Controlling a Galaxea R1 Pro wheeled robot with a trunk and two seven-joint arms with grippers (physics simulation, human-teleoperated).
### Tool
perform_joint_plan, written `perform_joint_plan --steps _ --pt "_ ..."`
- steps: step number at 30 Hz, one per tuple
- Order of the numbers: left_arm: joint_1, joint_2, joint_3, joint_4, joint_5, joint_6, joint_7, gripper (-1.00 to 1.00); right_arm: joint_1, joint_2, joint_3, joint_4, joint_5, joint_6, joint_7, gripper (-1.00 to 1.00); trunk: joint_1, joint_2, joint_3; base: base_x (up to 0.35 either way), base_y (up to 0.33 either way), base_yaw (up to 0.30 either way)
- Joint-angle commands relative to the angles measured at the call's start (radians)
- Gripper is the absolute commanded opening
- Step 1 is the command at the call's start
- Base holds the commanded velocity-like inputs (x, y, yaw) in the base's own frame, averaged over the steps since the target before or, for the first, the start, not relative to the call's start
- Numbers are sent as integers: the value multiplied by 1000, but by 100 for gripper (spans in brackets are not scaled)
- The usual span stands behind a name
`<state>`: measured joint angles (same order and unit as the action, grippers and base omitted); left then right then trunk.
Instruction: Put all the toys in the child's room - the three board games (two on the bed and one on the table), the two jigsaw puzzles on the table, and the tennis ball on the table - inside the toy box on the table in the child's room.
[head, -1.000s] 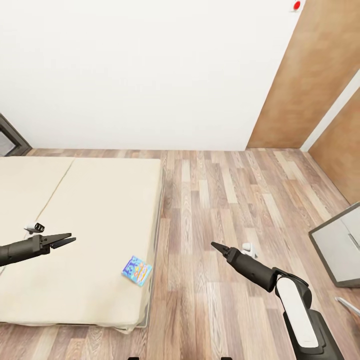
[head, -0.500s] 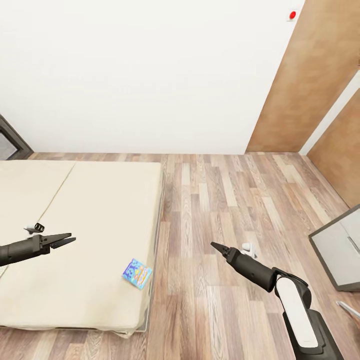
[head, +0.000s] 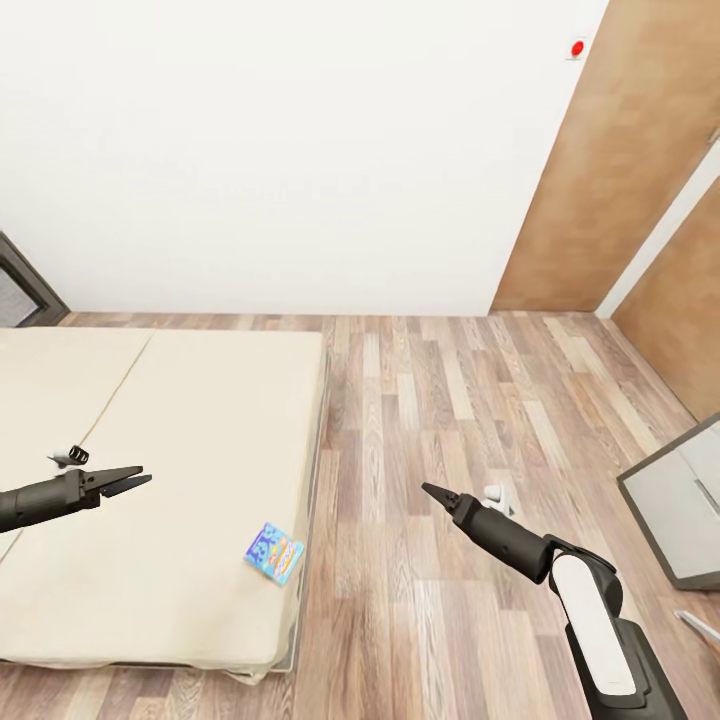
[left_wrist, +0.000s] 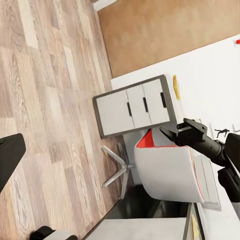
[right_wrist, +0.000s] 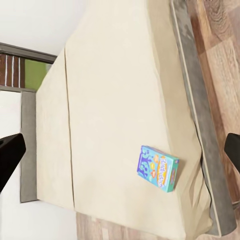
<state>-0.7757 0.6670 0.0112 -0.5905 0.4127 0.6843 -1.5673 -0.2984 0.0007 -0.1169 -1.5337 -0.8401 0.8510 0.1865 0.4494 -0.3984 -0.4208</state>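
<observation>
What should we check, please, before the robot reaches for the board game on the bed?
1. Board game in sight, flat near the bed's floor-side edge: ok.
2. Nothing lying on the game: ok.
3. Left gripper empty, hovering over the mattress: ok.
4. Left gripper open wide enough: cannot tell.
5. Right gripper empty, over the floor: ok.
6. Toy box within reach: cannot tell.

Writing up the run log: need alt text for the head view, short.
A small blue board game lies near the corner of a beige bed, wood floor beside it. The left gripper hovers over the mattress and the right gripper over the floor, both empty.
</observation>
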Motion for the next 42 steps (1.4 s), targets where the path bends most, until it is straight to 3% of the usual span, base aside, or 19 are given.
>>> perform_joint_plan --steps 1,42 --pt "-1 0 -1 0 1 11 -4 100 -1 0 -2 0 6 5 7 100 1 -2 0 0 0 0" --pt "0 0 -2 0 0 11 3 100 -1 2 0 23 9 3 6 100 1 -2 65 0 0 0"
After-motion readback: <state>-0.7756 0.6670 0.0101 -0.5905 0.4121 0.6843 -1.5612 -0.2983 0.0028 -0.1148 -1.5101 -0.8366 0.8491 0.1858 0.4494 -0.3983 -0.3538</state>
